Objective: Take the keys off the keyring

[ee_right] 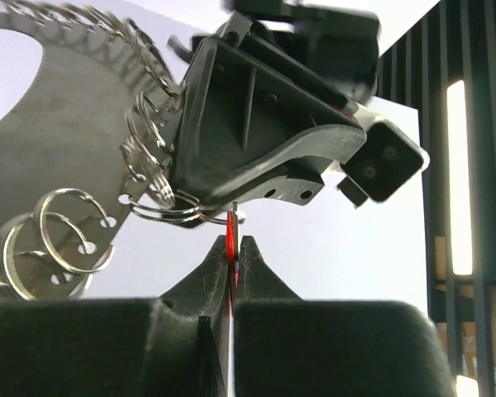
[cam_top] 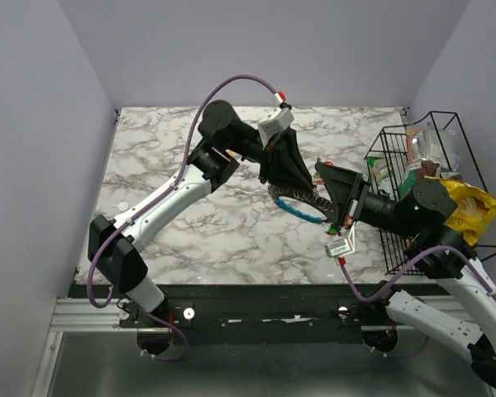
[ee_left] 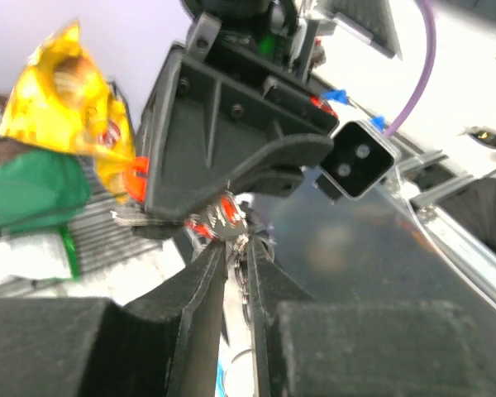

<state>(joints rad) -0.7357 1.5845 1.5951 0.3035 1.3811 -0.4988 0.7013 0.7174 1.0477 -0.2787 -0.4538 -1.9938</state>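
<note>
Relation governing the coming move: the red key (ee_right: 230, 227) is sitting inside your right gripper (ee_right: 231, 250), not beside it. The right jaws are pressing flat on it. It is standing edge-on to the right wrist camera, its long axis running straight out along the fingers. Its far end is reaching up to a small split ring (ee_right: 169, 217), just under the tips of the left gripper (ee_left: 238, 252). So the right arm is holding the key and the left arm is sitting nearest the ring it is hanging from. In my judgement, any separation is going to run along that key axis, away from the left tips.

Left jaws are standing narrow, with a thin slit between them and a glint of wire at the tips. You cannot tell from these views whether they are gripping that wire or only flanking it.

The keyring (cam_top: 302, 213) is lying beneath and between the two grippers, right of centre over the table (cam_top: 174, 165). Whether it is resting or partly lifted is not clear.

The top view is showing you both grippers meeting tip to tip above the blue arc, but no key. The right wrist view is showing the red sliver in the grip and the split rings lining the loop's edge. The left wrist view alone is showing more red heads of the keys (ee_left: 221, 211), bunched under the right gripper's body.
</note>
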